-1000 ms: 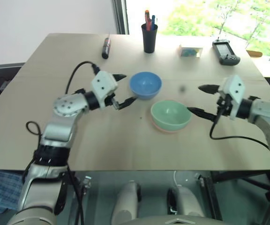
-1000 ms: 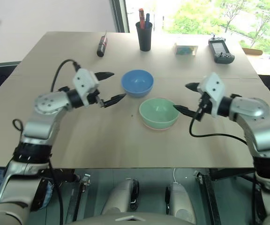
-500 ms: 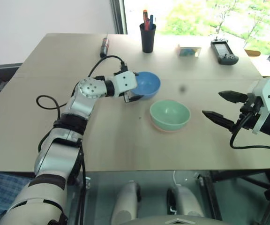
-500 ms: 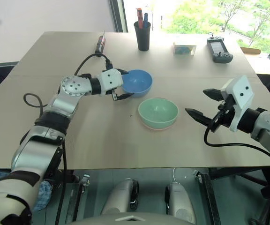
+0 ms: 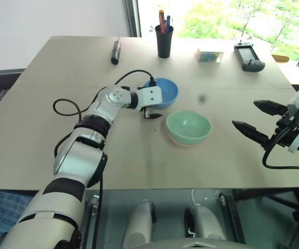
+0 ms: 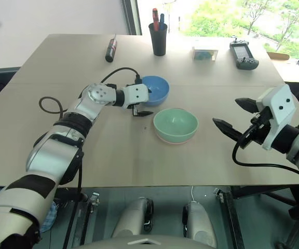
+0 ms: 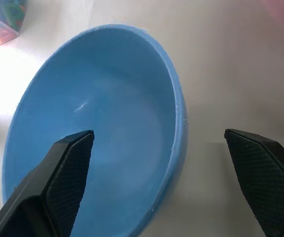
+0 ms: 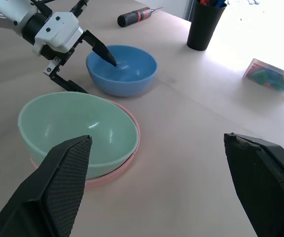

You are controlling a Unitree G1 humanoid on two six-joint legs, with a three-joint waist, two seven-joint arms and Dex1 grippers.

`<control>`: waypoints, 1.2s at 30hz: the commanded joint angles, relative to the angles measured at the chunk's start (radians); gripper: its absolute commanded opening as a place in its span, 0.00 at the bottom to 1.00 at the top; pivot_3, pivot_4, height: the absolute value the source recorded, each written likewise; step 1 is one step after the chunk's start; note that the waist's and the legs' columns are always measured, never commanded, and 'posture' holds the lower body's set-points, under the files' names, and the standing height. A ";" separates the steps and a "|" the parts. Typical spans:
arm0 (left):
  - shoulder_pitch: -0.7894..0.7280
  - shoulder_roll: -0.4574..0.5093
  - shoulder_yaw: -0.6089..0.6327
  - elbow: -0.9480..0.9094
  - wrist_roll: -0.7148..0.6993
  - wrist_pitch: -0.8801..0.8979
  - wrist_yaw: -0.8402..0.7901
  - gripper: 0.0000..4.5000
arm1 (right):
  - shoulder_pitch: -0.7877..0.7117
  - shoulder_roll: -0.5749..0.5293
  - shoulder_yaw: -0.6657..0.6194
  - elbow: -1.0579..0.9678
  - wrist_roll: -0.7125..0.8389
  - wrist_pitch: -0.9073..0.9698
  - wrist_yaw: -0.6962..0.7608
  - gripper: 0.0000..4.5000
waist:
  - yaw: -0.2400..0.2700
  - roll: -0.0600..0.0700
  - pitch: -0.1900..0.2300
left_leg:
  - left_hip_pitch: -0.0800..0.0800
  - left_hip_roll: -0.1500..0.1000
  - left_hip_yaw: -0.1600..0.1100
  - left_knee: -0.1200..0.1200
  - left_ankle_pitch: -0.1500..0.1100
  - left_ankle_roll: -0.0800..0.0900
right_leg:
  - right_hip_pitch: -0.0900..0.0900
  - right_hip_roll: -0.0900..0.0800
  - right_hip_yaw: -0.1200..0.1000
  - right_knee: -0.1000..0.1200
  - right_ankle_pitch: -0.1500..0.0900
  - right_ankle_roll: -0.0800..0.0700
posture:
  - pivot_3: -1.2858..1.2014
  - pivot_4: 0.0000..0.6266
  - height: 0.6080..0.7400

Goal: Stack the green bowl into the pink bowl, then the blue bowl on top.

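The blue bowl [image 5: 162, 92] sits just beyond the middle of the table [image 5: 61, 104], up and left of the green bowl [image 5: 188, 126], which already rests inside the pink bowl [image 8: 127, 165]. It looks like light, stiff, smooth plastic, so I expect it to slip; I'd pinch the thin rim on its near-left side. My left gripper [image 6: 143, 102] is spread wide, one finger over the hollow, one outside the wall, not closed. My right gripper [image 5: 257, 119] hangs wide and empty, well off to the right.
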 commanded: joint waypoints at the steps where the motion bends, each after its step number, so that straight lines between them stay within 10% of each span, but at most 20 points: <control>1: -0.037 -0.014 -0.003 0.019 0.012 -0.020 -0.008 1.00 | -0.002 -0.013 -0.033 -0.034 0.017 -0.021 -0.021 1.00 | 0.000 0.000 0.000 | 0.000 0.000 0.000 0.000 0.000 0.000 | 0.000 0.000 0.000 0.000 0.000 0.000 | 0.52 0.24 1.00; 7: -0.039 -0.020 0.002 0.036 0.020 -0.027 -0.021 0.87 | -0.001 -0.017 -0.026 -0.031 0.022 -0.034 -0.031 1.00 | 0.000 0.000 0.000 | 0.000 0.000 0.000 0.000 0.000 0.000 | 0.000 0.000 0.000 0.000 0.000 0.000 | 0.52 0.24 1.00; 18: -0.034 -0.013 0.002 0.036 0.023 -0.036 -0.026 0.00 | 0.021 -0.029 -0.016 -0.028 0.044 -0.063 -0.009 1.00 | 0.000 0.000 0.000 | 0.000 0.000 0.000 0.000 0.000 0.000 | 0.000 0.000 0.000 0.000 0.000 0.000 | 0.52 0.24 1.00; 36: -0.165 -0.131 0.108 -0.051 -0.144 -0.093 -0.149 0.00 | 0.029 -0.035 -0.018 -0.030 0.100 -0.127 0.015 1.00 | 0.001 -0.001 0.001 | -0.001 0.000 -0.001 0.001 0.000 0.000 | 0.000 0.000 -0.001 0.000 0.000 0.000 | 0.52 0.24 1.00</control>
